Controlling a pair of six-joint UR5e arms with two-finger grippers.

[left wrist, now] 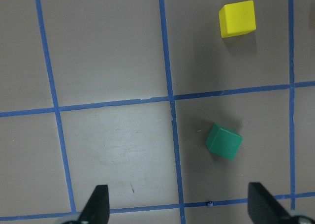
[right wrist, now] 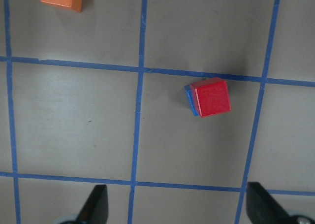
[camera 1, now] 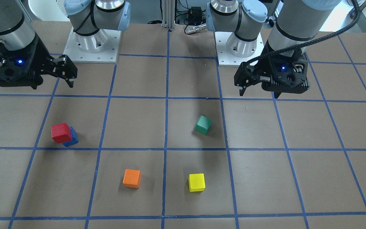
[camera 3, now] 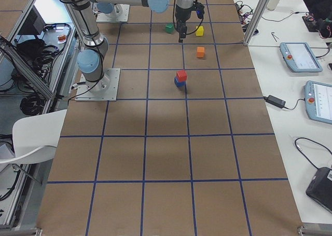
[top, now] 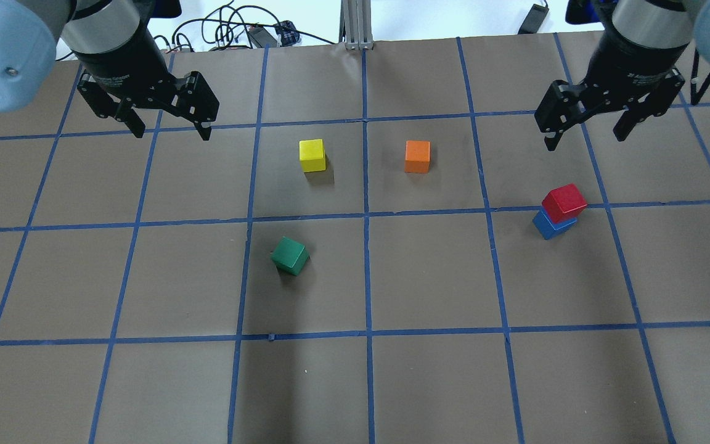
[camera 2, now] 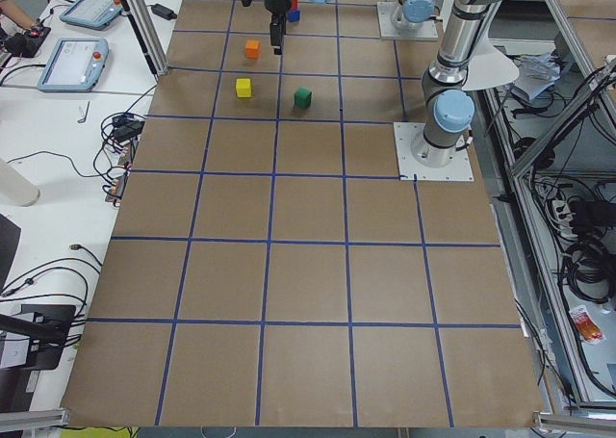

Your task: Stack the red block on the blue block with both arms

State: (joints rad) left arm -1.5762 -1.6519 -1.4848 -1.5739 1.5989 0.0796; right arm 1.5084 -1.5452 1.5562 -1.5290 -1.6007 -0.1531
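Observation:
The red block (top: 564,201) sits on top of the blue block (top: 551,226), slightly offset, on the right side of the table. The stack also shows in the front view, red (camera 1: 61,132) on blue (camera 1: 72,138), and from above in the right wrist view, where the red block (right wrist: 212,97) hides most of the blue block (right wrist: 188,98). My right gripper (top: 584,142) is open and empty, raised beyond the stack and apart from it. My left gripper (top: 173,134) is open and empty, raised over the far left of the table.
A green cube (top: 290,255) lies tilted left of centre. A yellow cube (top: 312,155) and an orange cube (top: 417,156) sit farther out near the middle. The brown table cover (top: 429,382) carries a blue tape grid.

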